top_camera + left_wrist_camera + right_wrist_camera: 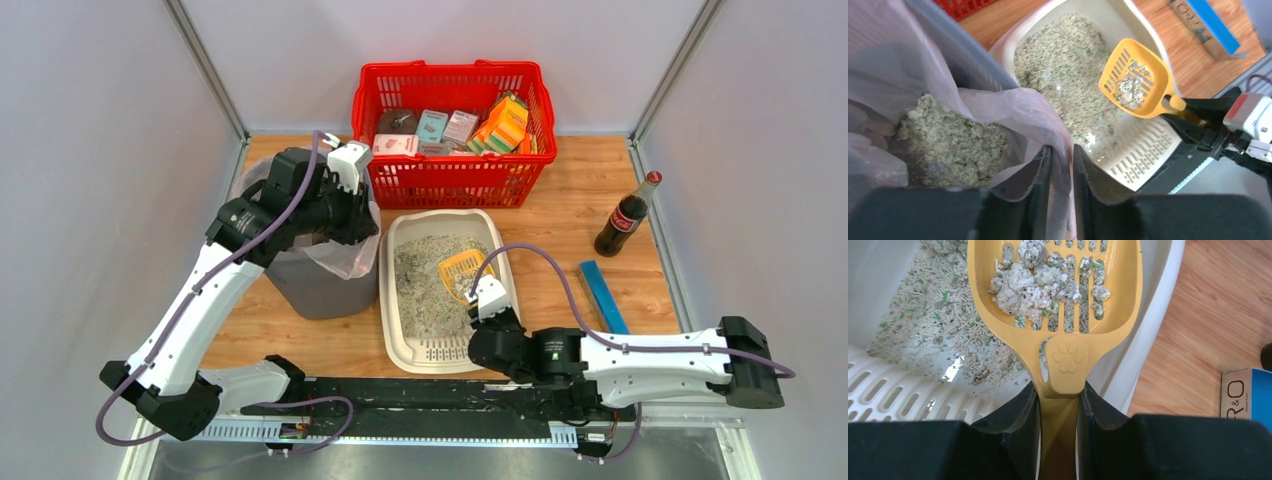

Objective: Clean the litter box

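The cream-white litter box [497,246] lies mid-table, its slotted grate at the near end and granules inside; it also shows in the left wrist view [1153,147] and the right wrist view [893,385]. My right gripper [487,300] [1058,395] is shut on the handle of a yellow slotted scoop [460,268] [1135,80] [1063,295]. The scoop holds clumps above the box. My left gripper [357,215] [1062,155] is opening at the edge of the clear bag [1013,107] lining the grey bin [320,280]. Clumped litter [953,140] lies in the bag.
A red mesh basket [450,130] with small boxes stands behind the litter box. A cola bottle [626,215] stands at the right. A blue box [603,295] [1205,22] [1248,395] lies on the table right of the litter box. Grey walls enclose the table.
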`<state>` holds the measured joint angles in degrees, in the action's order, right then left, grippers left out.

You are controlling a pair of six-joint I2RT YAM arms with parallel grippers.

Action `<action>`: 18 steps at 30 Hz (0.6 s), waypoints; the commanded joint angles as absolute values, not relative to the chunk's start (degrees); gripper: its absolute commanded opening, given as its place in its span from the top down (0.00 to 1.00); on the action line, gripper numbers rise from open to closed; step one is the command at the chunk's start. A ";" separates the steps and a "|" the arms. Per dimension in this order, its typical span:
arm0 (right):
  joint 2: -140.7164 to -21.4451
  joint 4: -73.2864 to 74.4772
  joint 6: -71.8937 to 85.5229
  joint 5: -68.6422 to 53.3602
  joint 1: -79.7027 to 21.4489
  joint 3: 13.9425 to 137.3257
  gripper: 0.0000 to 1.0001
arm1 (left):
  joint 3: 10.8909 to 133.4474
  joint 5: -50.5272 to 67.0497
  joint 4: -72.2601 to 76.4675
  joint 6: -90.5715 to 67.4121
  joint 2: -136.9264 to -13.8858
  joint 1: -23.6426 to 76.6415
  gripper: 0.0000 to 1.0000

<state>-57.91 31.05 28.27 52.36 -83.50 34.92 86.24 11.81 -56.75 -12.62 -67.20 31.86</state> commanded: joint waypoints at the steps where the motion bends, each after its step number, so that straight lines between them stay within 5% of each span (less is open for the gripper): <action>1: -51.16 30.34 26.65 50.82 -83.85 36.39 1.00 | 86.57 12.05 -50.97 -9.85 -64.95 32.43 0.61; 10: -49.13 44.37 27.69 48.96 -83.85 46.83 1.00 | 86.13 2.65 -51.51 -4.31 -59.51 31.12 0.23; 18: -55.71 51.86 19.35 46.41 -83.85 66.76 1.00 | 85.52 6.60 -46.85 -5.18 -55.02 20.40 0.22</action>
<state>-52.99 48.58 25.12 47.24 -83.57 57.10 85.60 5.37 -51.62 -5.63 -56.66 24.64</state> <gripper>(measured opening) 0.301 0.774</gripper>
